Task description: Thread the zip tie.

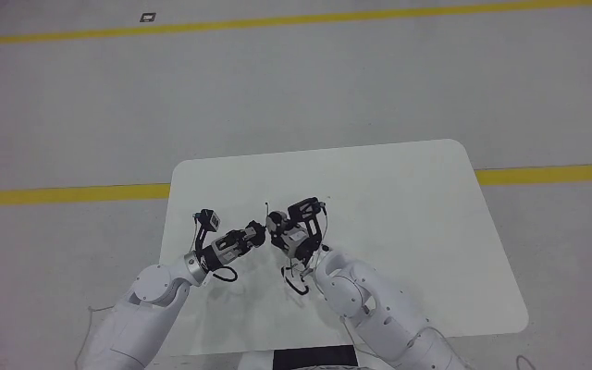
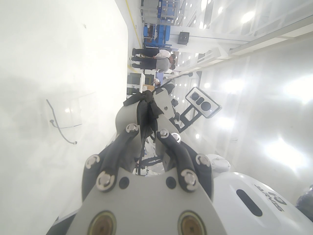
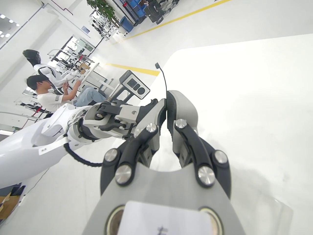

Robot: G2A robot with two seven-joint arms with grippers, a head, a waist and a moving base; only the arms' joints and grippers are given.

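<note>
Closest in, the grey-and-black right gripper [image 3: 167,113] pinches a thin black plastic zip tie [image 3: 164,80], its head standing free above the white table [image 3: 244,86]. The left gripper [image 2: 146,101], fingers together, presses alongside. Threading looks undone, with no loop closed.

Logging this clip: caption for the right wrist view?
Right gripper clamps a black zip tie above the white table, left gripper alongside.

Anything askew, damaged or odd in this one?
Nothing stands out. The zip tie curves out of the shut right gripper, head unthreaded; the left gripper sits right beside it above the table.
</note>
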